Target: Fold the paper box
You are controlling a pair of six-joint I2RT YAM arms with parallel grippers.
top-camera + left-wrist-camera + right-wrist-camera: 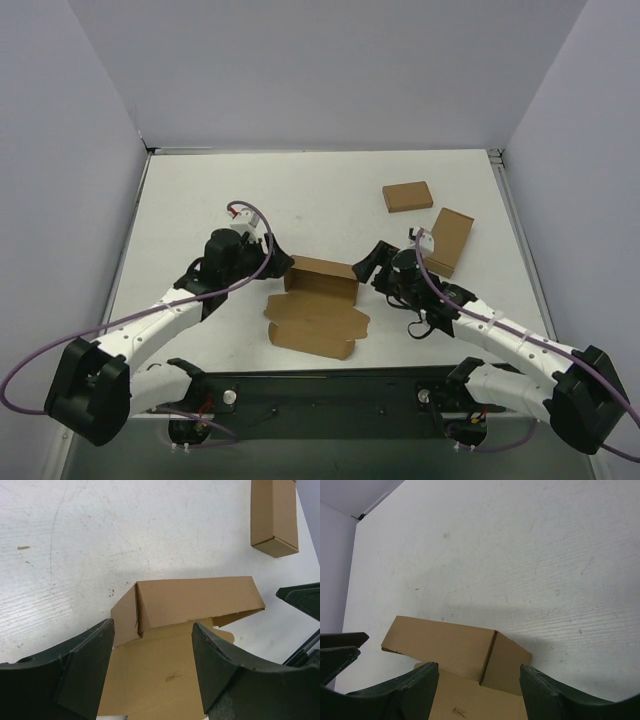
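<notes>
brown cardboard, the paper box (pixel 315 312) lies mid-table (pixel 190 200), toward the near edge, right between my two arms. it is only half formed. the far long wall stands up with its top strip folded inward like a small roof. a short end flap is bent up at each far corner. the near part lies flat with its wavy-edged flaps spread out.

the left gripper (pixel 283 267) hangs at the box's far left corner, jaws spread wide over the flat base. in its wrist view i see nothing pinched between them. the right gripper (pixel 366 268) sits at the far right corner, jaws likewise well apart, straddling the base with nothing in its hold. whether any fingertip touches the cardboard i cannot tell.

further out on the right side, well apart from the paper box, a small flat box (pixel 407 196) lies toward the back. a longer box (pixel 450 241) lies just beyond the right wrist.
</notes>
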